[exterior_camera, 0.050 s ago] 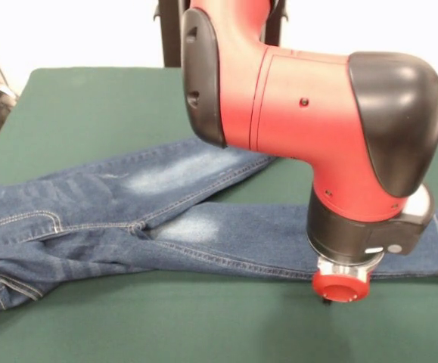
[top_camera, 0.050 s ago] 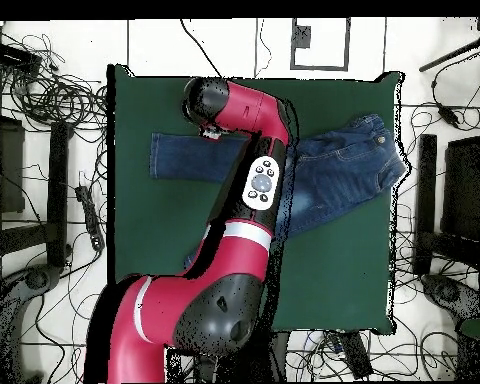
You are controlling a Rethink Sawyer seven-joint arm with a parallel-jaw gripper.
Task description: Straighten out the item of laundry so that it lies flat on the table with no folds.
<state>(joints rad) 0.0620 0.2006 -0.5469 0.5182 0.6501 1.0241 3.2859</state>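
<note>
In the front view the red and black arm (exterior_camera, 0.050 s ago: 309, 113) fills the upper middle and covers the far stretch of the table (exterior_camera, 0.050 s ago: 90, 106) as well as part of the upper trouser leg. The jeans (exterior_camera, 0.050 s ago: 128, 212) lie across the table's middle, legs spread in a shallow V. The waistband end runs off the left edge of the picture and looks bunched there, with creases around the pocket; how it lies beyond the edge cannot be seen. The nearer leg stretches right, its hem close to the right edge. The gripper (exterior_camera, 0.050 s ago: 327, 301) shows only as a small dark tip beneath the red wrist flange, just at the near edge of that leg. Whether it is spread or pressed together cannot be told, nor whether it touches the denim.

In the overhead view the arm reaches up from the bottom and crosses the jeans (top_camera, 0.050 s ago: 344, 170), hiding the crotch and one leg almost wholly. The other leg lies flat toward the left on the green table (top_camera, 0.050 s ago: 154, 250); the waist sits at the right. The gripper is hidden under the wrist.
</note>
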